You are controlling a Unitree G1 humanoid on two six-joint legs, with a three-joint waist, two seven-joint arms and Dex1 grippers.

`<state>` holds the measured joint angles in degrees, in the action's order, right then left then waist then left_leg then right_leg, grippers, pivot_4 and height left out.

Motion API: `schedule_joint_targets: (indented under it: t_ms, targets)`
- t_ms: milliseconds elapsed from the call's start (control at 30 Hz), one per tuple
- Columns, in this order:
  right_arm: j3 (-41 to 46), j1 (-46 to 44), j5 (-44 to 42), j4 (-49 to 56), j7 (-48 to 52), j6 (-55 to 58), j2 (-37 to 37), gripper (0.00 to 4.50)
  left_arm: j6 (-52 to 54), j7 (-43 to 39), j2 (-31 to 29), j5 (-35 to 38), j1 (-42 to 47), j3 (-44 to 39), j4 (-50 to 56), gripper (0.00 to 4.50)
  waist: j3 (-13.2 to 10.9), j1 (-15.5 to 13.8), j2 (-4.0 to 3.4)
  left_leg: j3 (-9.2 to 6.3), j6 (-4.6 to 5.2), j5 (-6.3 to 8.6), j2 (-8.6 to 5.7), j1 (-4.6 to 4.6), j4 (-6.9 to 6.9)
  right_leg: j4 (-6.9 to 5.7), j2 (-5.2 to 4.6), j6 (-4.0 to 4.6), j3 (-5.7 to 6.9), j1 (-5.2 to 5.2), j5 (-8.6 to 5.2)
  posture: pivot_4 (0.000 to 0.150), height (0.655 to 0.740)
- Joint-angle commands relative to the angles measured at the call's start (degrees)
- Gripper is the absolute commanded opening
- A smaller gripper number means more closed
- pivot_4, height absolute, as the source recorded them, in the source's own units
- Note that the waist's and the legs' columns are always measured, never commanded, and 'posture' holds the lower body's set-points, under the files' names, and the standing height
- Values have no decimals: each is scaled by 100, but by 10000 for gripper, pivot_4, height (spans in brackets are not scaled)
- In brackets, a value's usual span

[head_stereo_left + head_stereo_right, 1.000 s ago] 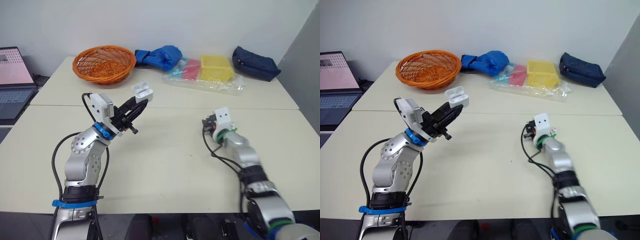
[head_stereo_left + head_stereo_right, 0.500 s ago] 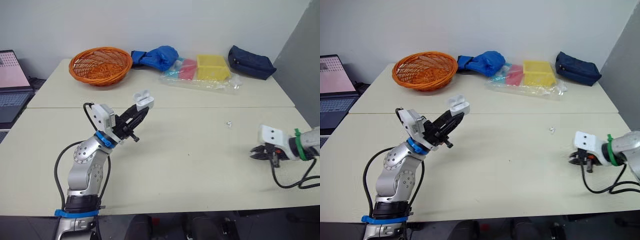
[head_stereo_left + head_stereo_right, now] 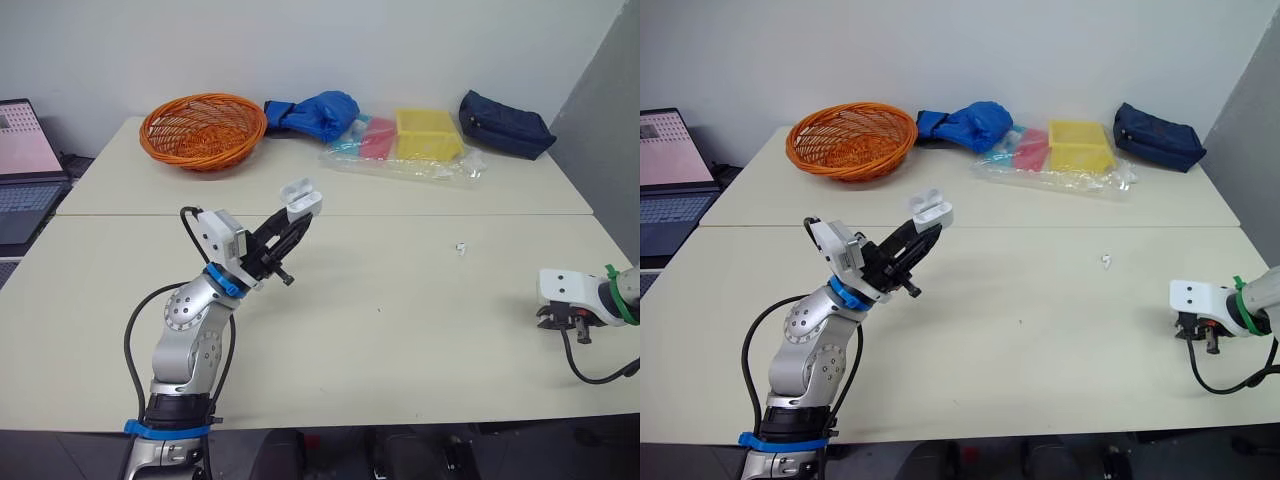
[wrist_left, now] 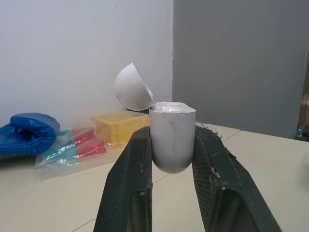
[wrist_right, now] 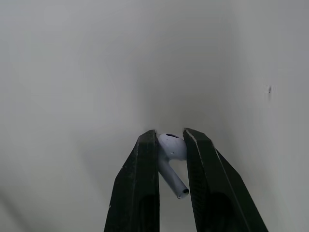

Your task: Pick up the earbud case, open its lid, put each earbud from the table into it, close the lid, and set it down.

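Far side — orange basket (image 3: 204, 130), blue glove (image 3: 315, 113), yellow box (image 3: 428, 135), navy pouch (image 3: 505, 125).

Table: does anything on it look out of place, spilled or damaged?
Nothing looks spilled or damaged. One earbud lies loose on the table, apart from the case, which the left claw holds up with its lid open. The right claw grips the other earbud.

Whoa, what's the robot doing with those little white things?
It's packing earbuds away. The left gripper holds the white earbud case up above the table, with its lid flipped open. The right gripper, out at the table's right edge, pinches one earbud. A second earbud lies on the table, nearer the right arm, not yet picked up.
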<state>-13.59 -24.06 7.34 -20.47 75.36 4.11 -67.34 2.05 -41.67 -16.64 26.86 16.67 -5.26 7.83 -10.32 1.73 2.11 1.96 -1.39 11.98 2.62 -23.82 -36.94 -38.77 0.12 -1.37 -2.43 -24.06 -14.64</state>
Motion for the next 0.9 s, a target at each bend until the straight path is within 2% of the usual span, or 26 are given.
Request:
schedule_joint_targets:
  t_ms: [33, 100, 267, 900]
  targets:
    - [86, -32, 19, -13, 108, 31, -25, 4117, -29, 45, -61, 62, 68, -53, 267, 7623, 0, 0, 0, 0, 0, 0, 0, 0, 0, 0, 0, -1, 0, 0, 0, 1500, 7400]
    - [120, -2, -37, 17, 104, 154, 47, 4117, -16, 51, -69, 59, 87, -54, 260, 7623, 0, -1, 0, -1, 0, 0, 0, 0, 0, 0, 0, -1, 1, 1, 1, 1500, 7400]
    - [157, -55, 46, -35, 1, 184, 147, 20024, 3, 49, -80, 57, 140, -49, 224, 7623, 0, 0, 0, -5, 0, 0, 1, 0, 1, -2, 1, -1, 4, 2, 1, 1500, 7400]
    - [210, 95, 103, -99, 281, 219, -150, 20024, -58, 66, -57, 54, 68, -54, 208, 7623, 0, -11, 0, -6, 0, 0, -2, 2, -2, -5, -1, -2, 5, 5, 1, 1500, 7400]
